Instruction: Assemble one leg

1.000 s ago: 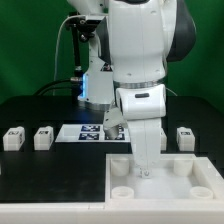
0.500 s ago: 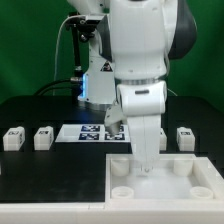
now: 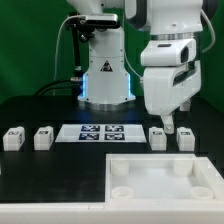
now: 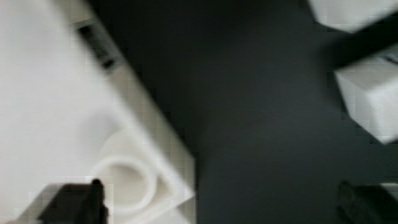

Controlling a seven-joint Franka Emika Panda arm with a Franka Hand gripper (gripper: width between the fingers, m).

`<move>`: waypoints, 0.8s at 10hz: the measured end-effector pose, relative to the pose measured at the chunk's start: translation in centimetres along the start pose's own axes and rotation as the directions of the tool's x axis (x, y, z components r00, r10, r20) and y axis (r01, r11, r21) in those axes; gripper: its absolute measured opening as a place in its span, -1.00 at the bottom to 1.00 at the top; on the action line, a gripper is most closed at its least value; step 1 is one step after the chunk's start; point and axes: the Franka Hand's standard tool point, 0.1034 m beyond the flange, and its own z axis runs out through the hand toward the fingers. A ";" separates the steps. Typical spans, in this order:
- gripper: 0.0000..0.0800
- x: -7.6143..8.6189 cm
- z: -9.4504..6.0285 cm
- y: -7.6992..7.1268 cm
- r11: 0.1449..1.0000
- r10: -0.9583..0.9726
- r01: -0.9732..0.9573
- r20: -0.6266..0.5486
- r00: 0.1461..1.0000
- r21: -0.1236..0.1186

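Four small white legs stand in a row on the black table: two at the exterior view's left (image 3: 12,138) (image 3: 43,137) and two at its right (image 3: 157,137) (image 3: 185,138). My gripper (image 3: 170,126) hangs just above the gap between the two right legs, touching neither. In the wrist view the gripper (image 4: 219,203) is open and empty, with dark table and a tray corner between its fingers. Two white legs (image 4: 356,14) (image 4: 375,96) show blurred at the edge of the wrist view.
The large white rimmed tray piece (image 3: 150,160) lies at the front, with round sockets in its corners; its corner (image 4: 54,120) shows in the wrist view. The marker board (image 3: 100,132) lies between the leg pairs. The robot base (image 3: 103,75) stands behind.
The arm has swung from over the tray's far edge towards the exterior view's right and risen, and now hangs over the two right legs. The legs and tray have not moved.
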 end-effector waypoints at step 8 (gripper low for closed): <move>0.62 0.7 1.5 -4.2 0.557 0.828 -0.830 0.052 0.558 0.037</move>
